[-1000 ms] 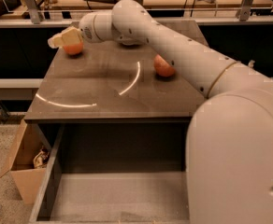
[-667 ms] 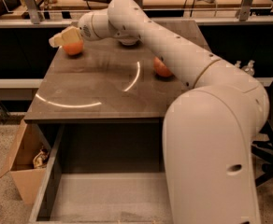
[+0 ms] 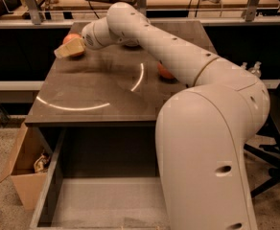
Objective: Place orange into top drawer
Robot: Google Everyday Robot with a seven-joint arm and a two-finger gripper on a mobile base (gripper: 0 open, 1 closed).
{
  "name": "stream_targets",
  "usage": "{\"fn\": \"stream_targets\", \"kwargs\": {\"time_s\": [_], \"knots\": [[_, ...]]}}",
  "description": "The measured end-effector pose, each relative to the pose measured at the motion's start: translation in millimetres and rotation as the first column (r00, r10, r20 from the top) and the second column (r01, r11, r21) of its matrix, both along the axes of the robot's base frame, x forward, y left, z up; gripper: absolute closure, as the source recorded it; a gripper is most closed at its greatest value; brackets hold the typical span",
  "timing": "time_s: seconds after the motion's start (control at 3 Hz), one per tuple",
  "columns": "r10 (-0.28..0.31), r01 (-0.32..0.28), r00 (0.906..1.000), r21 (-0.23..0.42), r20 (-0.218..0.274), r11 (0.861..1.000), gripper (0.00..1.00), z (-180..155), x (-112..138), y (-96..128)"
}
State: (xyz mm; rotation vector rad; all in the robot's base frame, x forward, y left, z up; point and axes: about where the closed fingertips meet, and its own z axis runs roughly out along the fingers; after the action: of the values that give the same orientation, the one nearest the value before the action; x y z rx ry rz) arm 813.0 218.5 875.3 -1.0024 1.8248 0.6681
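One white robot arm [image 3: 178, 56] reaches across a dark table [image 3: 92, 92], and its gripper [image 3: 62, 51] sits low over the far left corner of the tabletop. The orange [image 3: 73, 37] lies directly against the gripper, its rounded top showing just behind it and partly covered by it. The gripper is open, not clamped on the fruit.

A second round fruit [image 3: 165, 72], of a redder tone, sits on the same tabletop well off to the gripper's right as the camera sees it, half hidden behind the arm. Two curved streaks of reflected light cross the table surface between the gripper and the camera.

Below the table's front edge, far beneath the gripper and much nearer the camera, the top drawer [image 3: 106, 200] stands pulled open, its flat grey bottom bare and its thin left wall in view. A cardboard box [image 3: 22, 178] stands on the floor just beside that wall, below the gripper and slightly to its left, with some small items inside.
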Motion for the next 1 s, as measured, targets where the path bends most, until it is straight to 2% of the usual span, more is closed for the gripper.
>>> {"fn": "stream_targets", "kwargs": {"time_s": [0.67,1.0], "knots": [[0.036,-0.036,0.9993,0.009,-0.003,0.999,0.00,-12.9,10.1,18.2],[0.059,-0.058,0.9983,0.010,-0.008,0.998,0.20,-21.8,14.8,27.9]]}}
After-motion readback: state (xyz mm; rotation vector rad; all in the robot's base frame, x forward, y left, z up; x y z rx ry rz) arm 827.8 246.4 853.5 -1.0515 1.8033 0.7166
